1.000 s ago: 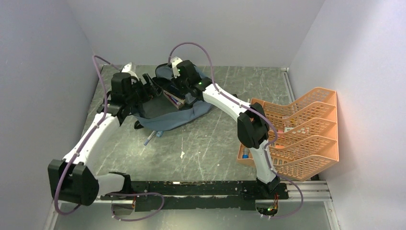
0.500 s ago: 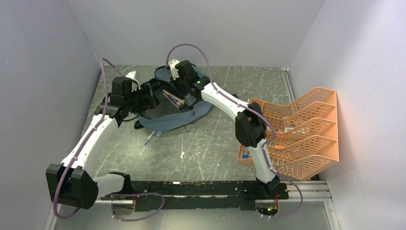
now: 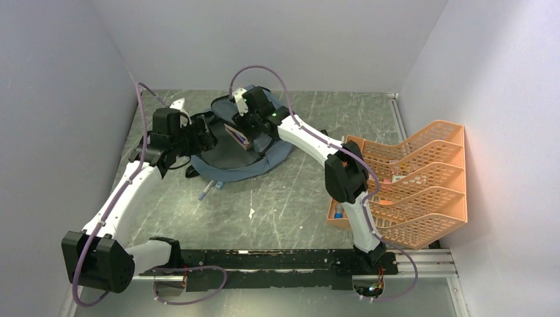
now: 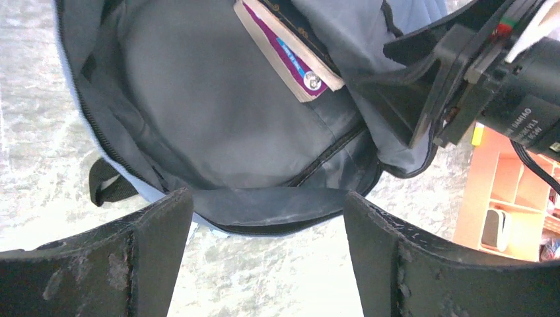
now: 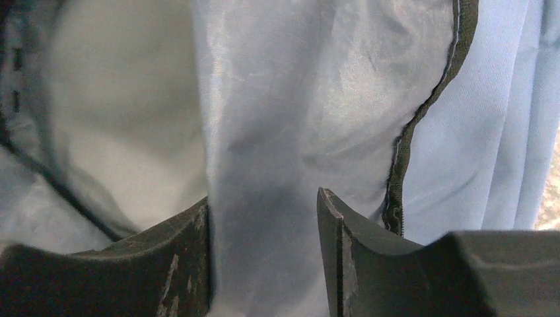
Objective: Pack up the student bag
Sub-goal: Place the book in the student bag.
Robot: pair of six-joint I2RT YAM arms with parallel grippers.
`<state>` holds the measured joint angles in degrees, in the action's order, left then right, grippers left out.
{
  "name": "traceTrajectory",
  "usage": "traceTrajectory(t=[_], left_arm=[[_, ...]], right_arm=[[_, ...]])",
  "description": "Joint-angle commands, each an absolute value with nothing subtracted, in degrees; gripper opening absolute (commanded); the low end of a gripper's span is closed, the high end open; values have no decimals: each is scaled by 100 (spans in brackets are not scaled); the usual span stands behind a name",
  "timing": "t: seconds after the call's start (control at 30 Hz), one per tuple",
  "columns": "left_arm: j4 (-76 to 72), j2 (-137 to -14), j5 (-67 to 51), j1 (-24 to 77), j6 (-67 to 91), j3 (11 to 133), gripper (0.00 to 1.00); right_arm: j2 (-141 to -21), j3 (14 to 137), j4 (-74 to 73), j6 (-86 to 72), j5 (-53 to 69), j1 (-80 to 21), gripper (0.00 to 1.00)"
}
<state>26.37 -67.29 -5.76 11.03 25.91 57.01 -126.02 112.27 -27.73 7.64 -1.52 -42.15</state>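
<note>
The student bag lies on the table with its main zip undone and its mouth gaping, so the grey lining shows. Inside the bag, toward its far side, a book with a purple cover and cream page edges rests at a slant against the inner wall. A black strap loop sticks out from the bag's outer edge onto the table.

The left pincer hovers at the bag's left side, over the open mouth. In its wrist view the left pincer is spread wide, with nothing between its fingers; the bag's zipped rim runs across the gap below them.

The right pincer reaches into the bag from its far right side, just beside the book. In its own view the right pincer is at a narrow gap with a fold of the bag's pale blue-grey fabric filling the space between the fingers. It appears to be letting go of that fold, though the close view makes the contact hard to confirm.

Just off the bag's near edge a small slim object lies on the table, too small to name. Well to the right of the bag stands the orange mesh tray.
</note>
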Motion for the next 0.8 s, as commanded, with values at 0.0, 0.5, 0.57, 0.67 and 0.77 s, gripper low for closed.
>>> traceTrajectory(t=[0.0, 0.5, 0.57, 0.67, 0.77], left_arm=[[2409, -6528, -144, 1055, 2645, 5823, 88], [2394, -6681, 61, 290, 2751, 5128, 90], [2251, -6886, -339, 85, 2811, 5060, 90], [1896, -7134, -885, -172, 2784, 5011, 91], [1630, -7323, -1262, -245, 2727, 5111, 92]], right_arm=[[-12219, 11769, -3349, 942, 474, -4217, 57], [-11930, 11546, -2669, 184, 23, -3748, 64], [-12090, 11769, -2804, -128, 83, -3604, 65], [-12224, 11848, -2819, -639, 494, -3388, 66], [-12319, 11781, -2697, -1115, 1107, -3171, 67]])
